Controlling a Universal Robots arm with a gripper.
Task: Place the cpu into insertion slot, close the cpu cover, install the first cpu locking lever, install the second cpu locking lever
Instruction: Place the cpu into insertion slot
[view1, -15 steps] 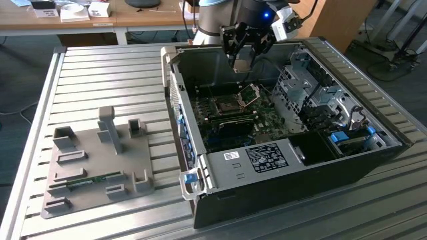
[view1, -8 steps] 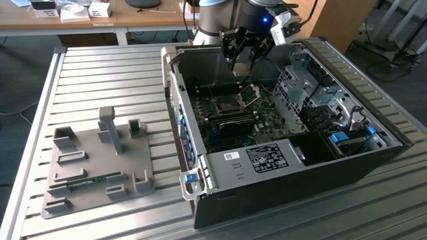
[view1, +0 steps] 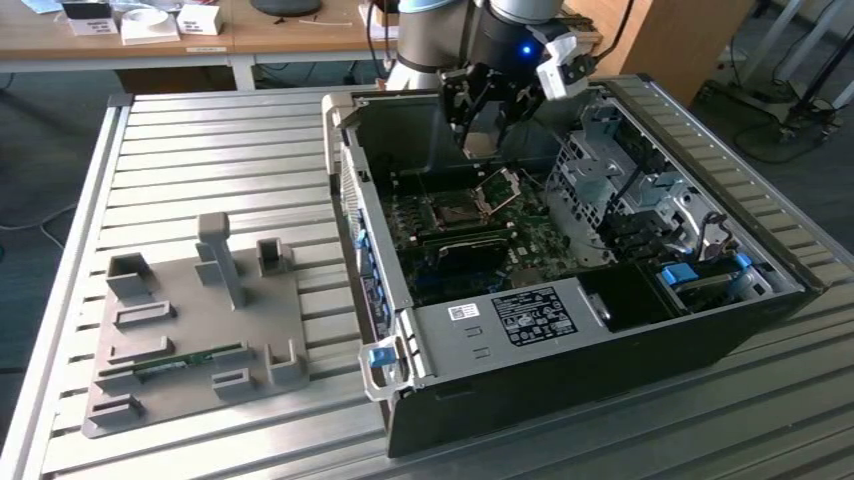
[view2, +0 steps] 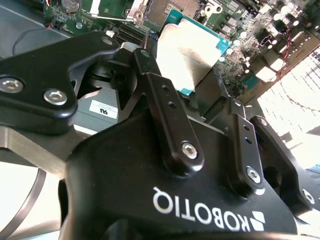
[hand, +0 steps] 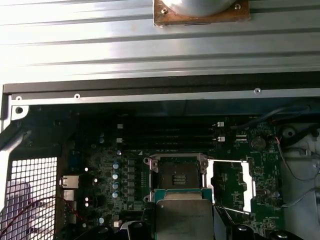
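Claw (view2: 182, 82) is clamped on the cpu (view2: 186, 50) by its edges, holding it flat near the bare insertion slot (hand: 176, 177). Beside it the cpu cover (hand: 234, 186) stands flipped open, so the way in looks clear.

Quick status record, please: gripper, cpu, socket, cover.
gripper: shut on cpu, over the motherboard inside the open case
cpu: held in the gripper, not yet in the socket
socket: empty, contacts exposed
cover: open, swung aside from the socket
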